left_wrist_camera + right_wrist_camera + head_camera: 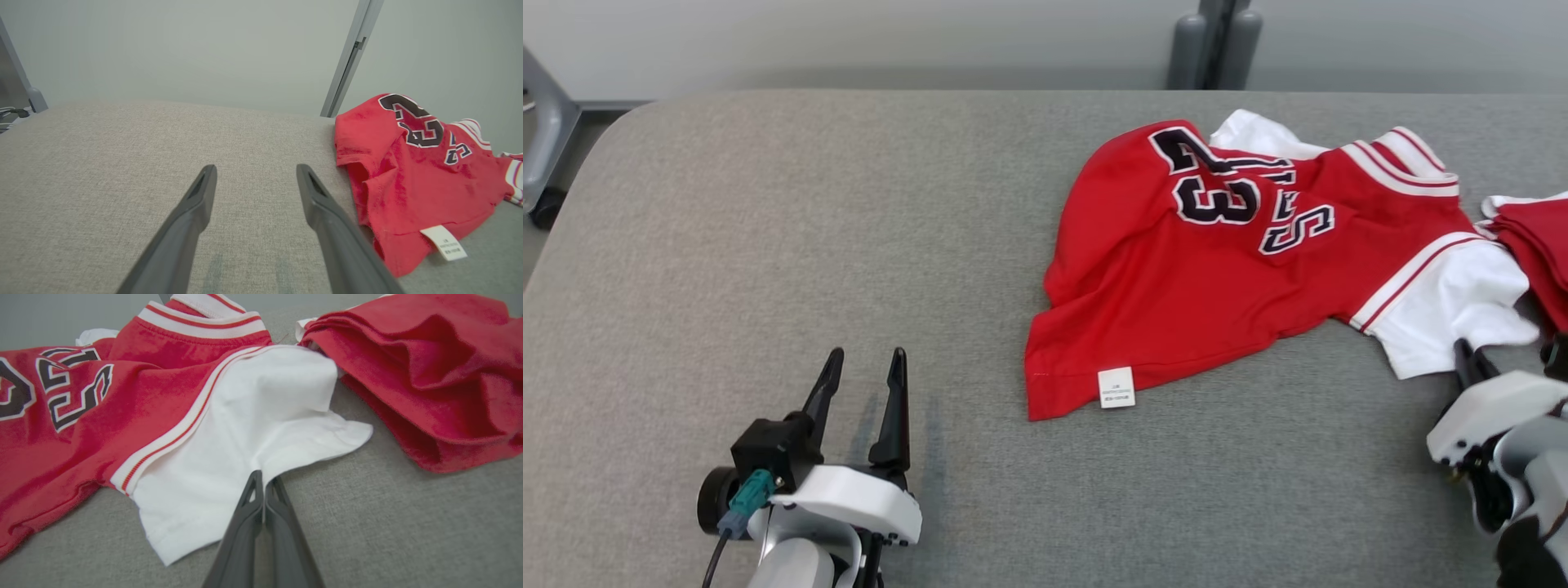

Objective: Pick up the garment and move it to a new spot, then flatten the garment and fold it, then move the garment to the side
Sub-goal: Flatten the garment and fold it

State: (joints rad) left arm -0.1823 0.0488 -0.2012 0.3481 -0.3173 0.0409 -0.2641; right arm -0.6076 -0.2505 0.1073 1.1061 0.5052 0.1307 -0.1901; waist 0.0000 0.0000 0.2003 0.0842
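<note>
Red jersey [1225, 269] lies crumpled on grey table [768, 245], approx 2 o'clock in our head view. At 4 o'clock we see R gripper [264, 484] pinching its white sleeve [261, 416]. L gripper [862, 367], 7 o'clock, fingers spread.

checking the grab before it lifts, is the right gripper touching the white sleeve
Touching. The right wrist view shows the right gripper shut, tips pinching the white sleeve at its puckered edge.

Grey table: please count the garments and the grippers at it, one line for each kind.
Garments: 2 (red jersey, second red garment)
Grippers: 2 (left gripper, right gripper)
Total: 4
</note>
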